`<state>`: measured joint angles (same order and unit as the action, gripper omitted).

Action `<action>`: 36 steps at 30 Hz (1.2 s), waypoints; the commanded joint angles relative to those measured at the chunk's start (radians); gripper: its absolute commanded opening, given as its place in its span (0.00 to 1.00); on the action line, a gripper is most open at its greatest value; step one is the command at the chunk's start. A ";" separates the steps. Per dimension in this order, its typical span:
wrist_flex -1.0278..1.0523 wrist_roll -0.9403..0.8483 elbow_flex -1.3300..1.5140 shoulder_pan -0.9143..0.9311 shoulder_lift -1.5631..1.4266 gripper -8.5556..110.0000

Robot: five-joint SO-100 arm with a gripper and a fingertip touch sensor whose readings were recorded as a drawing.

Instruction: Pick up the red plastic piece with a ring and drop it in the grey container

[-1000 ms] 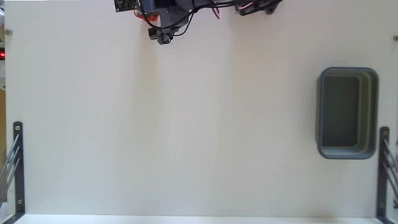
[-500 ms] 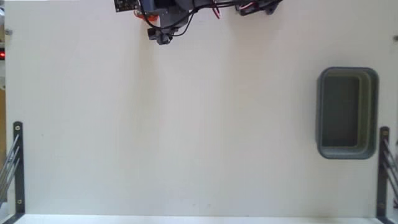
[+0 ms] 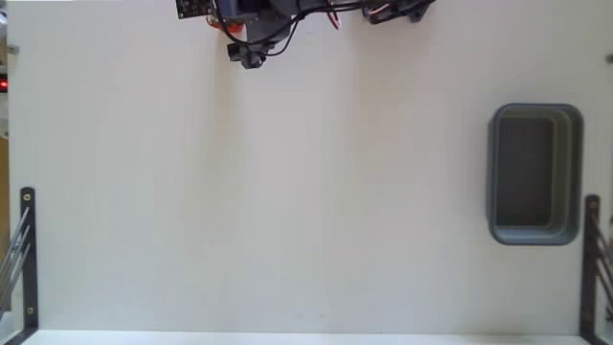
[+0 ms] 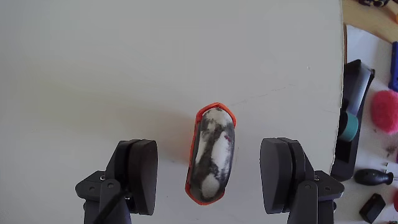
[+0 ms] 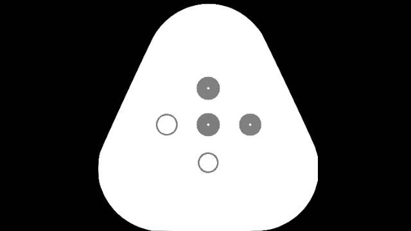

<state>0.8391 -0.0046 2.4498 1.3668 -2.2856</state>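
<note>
In the wrist view the gripper [image 4: 209, 180] stood wide open, its two dark fingers [image 4: 138, 176] spread to either side of the small red-orange plastic piece with a pale, grey-mottled ring-like face [image 4: 211, 152], and neither finger touched it. The piece lay on the white table [image 4: 124, 68] between the pads, its long side running away from the camera, so a closing stroke would likely have met its narrow flanks; that straddling pose read as alignment for a grasp not yet made. In the fixed view dark parts of the arm and its wires [image 3: 251, 29] showed at the top edge, and part of the piece itself could be made out there. The rounded-rectangular grey plastic tub with a thick rim [image 3: 534, 233] sat near the right edge of that view, well apart from the arm and seemingly empty, so a long carry across the bare tabletop was probably needed. Beyond the table's edge in the wrist view lay a clutter of dark tools and a pink fuzzy object [image 4: 384, 111], and black metal brackets [image 3: 28, 251] stood at the table's sides in the fixed view.
</note>
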 commanded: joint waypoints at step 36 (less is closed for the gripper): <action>-0.015 0.005 0.004 0.023 -0.043 0.85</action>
<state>0.8391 -0.0046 2.4498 1.3668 -2.2856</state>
